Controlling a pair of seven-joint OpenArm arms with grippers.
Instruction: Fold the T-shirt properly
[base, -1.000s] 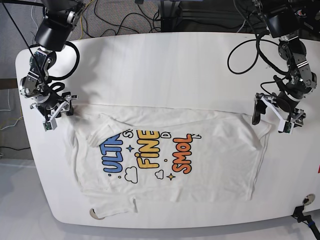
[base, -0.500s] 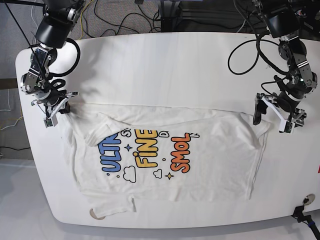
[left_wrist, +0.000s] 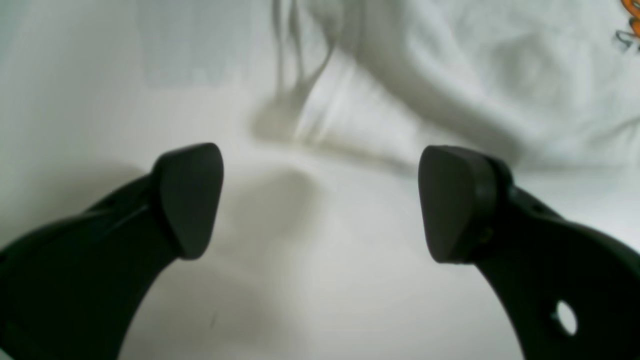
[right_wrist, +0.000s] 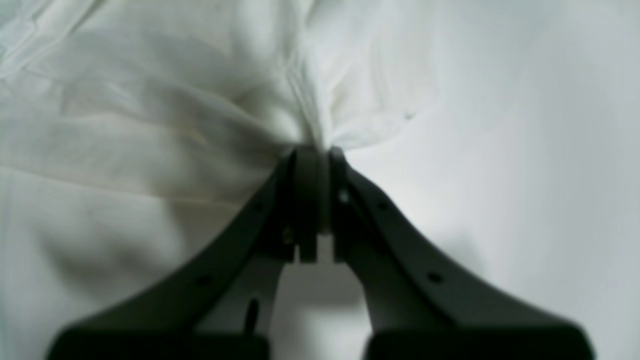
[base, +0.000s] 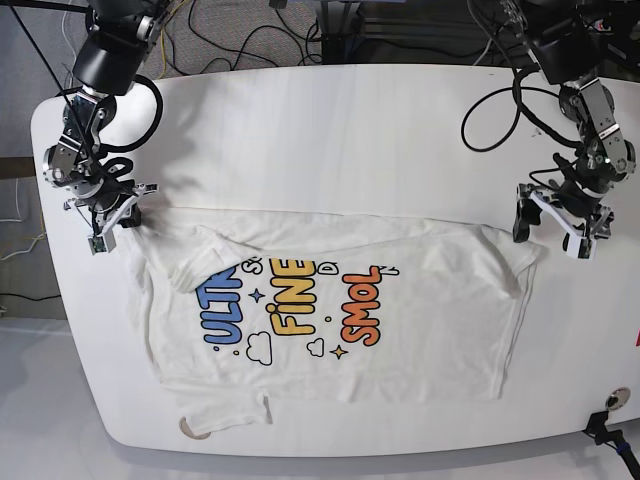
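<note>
T-shirt (base: 420, 320), white, lies across the near half of the white table (base: 330, 130), its far edge a long, slightly bowed fold running between the two arms. Print faces up: "ULTR" in blue, "FINE" in yellow, "SMOL" in orange, with a cloud outline and small stars beneath; the smaller lettering is partly covered by the fold.

Right gripper (right_wrist: 322, 195): fingers closed together on a pinch of white cloth at the shirt's far corner on its side; creases run into the grip.

Left gripper (left_wrist: 320, 202): fingers wide apart, nothing held. White tabletop is visible between them, and the shirt's opposite far corner sits just beside the fingertips.

Black cables (base: 270, 45) trail along the table's far edge. Close-up wrist views are blurred.
</note>
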